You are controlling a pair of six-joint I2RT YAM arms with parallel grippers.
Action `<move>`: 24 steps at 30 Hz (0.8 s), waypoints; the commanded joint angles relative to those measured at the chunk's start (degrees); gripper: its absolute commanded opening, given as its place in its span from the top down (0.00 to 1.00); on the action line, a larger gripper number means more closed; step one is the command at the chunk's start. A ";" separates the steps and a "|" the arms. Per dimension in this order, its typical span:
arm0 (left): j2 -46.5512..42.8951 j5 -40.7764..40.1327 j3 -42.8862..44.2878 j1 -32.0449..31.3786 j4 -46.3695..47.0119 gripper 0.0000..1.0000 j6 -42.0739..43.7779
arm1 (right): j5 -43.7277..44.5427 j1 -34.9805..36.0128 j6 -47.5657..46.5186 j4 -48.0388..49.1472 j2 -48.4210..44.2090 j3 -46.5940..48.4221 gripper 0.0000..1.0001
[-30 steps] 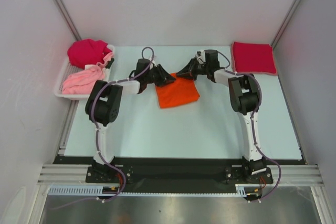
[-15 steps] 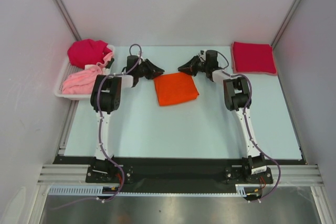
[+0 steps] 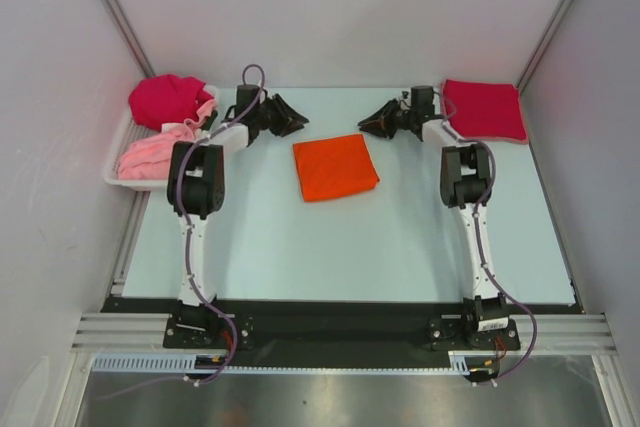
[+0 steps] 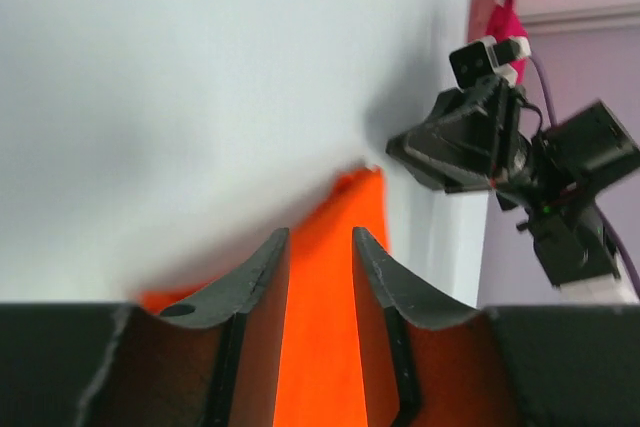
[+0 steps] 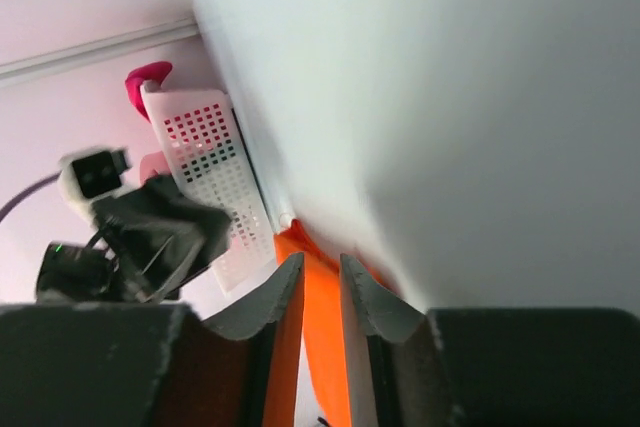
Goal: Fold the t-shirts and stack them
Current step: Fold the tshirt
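Orange t-shirt [image 3: 335,168] is folded into a rough rectangle and lies flat mid-tabletop [image 3: 350,237], toward the far side and slightly rotated. Nothing is touching it.

Left end effector [image 4: 320,239]: fingers parted, nothing between them. The orange cloth shows through the gap in the left wrist view, which is blurry. In the top view it sits just beyond the shirt's far-left corner, pointing right.

Right end effector [image 5: 320,262]: narrower gap, also empty, with orange visible between the fingers. In the top view it sits beyond the shirt's far-right corner, pointing left. The two end effectors face each other across the shirt's far edge, well apart.

Crimson t-shirt [image 3: 483,110] is folded flat in the far-right corner of the tabletop. The right arm's wrist is just beside its left edge.

White tray [image 3: 122,179] is at the far-left edge. The magenta t-shirt [image 3: 165,99] is bunched at its far end. The pale pink t-shirt [image 3: 155,154] is crumpled at the near end, with one part running up along the tray's right rim. Both are unfolded.
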 commanded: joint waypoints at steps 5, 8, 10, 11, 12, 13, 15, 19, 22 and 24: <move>-23.18 0.95 -13.23 -3.90 -1.16 0.62 3.89 | -2.46 -2.50 -14.55 -14.34 -22.91 -11.06 0.70; -27.93 2.88 -24.64 -6.62 3.66 0.64 1.43 | -4.65 -0.92 -13.95 -9.17 -31.43 -24.76 0.69; -29.78 4.03 -28.44 -8.82 6.13 0.65 0.89 | -6.32 0.93 -12.28 -2.41 -34.87 -36.36 0.70; -30.14 4.20 -31.59 -9.52 6.49 0.65 0.72 | -7.55 1.72 -12.10 1.10 -37.93 -39.71 0.70; -30.31 4.38 -33.19 -10.66 7.88 0.65 0.63 | -7.74 2.86 -12.01 2.61 -39.00 -43.39 0.71; -30.23 4.64 -34.94 -11.11 8.85 0.66 0.11 | -7.83 3.39 -12.01 3.58 -39.88 -48.65 0.71; -28.92 5.08 -39.69 -11.37 12.53 0.66 -0.60 | -8.61 4.09 -11.75 8.24 -39.63 -52.64 0.72; -24.27 6.39 -42.08 -10.76 13.44 0.67 2.02 | -8.71 4.02 -13.32 9.31 -36.21 -54.51 0.74; -22.06 6.23 -39.54 -9.97 8.70 0.69 6.41 | -8.09 2.43 -13.50 8.95 -33.92 -54.15 0.75; -22.93 6.40 -38.39 -8.66 6.50 0.68 7.39 | -8.09 0.85 -14.72 6.60 -33.56 -52.93 0.76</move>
